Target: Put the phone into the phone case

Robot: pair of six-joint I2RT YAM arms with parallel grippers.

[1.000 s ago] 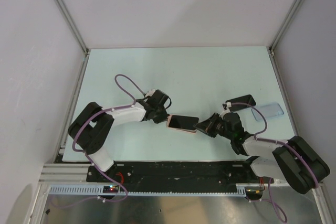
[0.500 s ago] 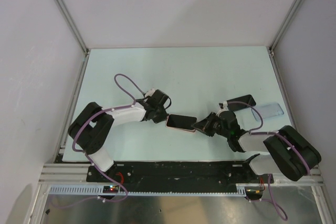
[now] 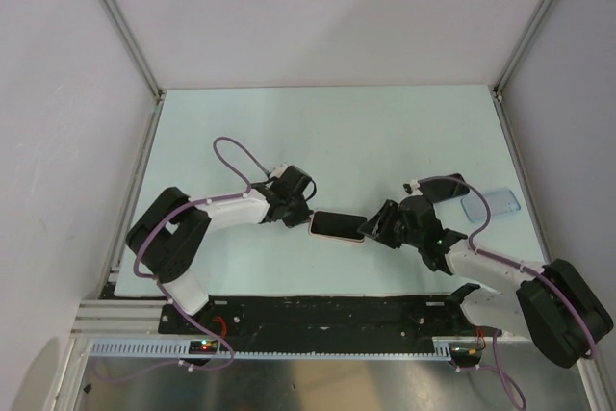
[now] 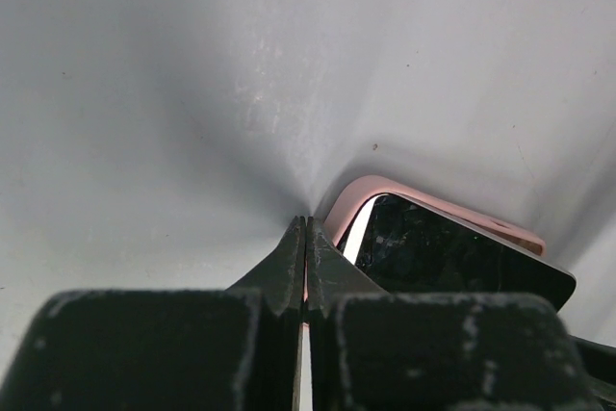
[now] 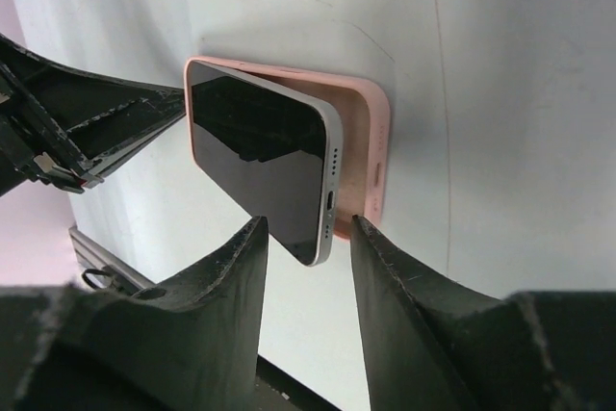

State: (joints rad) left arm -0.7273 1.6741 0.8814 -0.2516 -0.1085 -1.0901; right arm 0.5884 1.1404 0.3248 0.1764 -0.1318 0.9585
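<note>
1. Right gripper (image 5: 308, 230) has just released — jaws apart around the phone's (image 5: 255, 151) end over the case (image 5: 371, 132).
2. Left gripper (image 4: 306, 233) stays clenched, empty, at the case's other end.
3. Phone lies tilted in the case — unseated.

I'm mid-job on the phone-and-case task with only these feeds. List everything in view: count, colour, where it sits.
phone: one, dark screen with silver edge, lying tilted in the pink case, port end raised out of it
pink case: one, pink, flat on the table between the two grippers
clear case: one, pale bluish see-through, far right of the table
dark flat item: one, black, by the right wrist, partly hidden; cannot tell what it is
table: one, pale mint
left gripper: one, black, shut, tips at the pink case's corner
right gripper: one, black, open, fingers either side of the phone's port end
</note>
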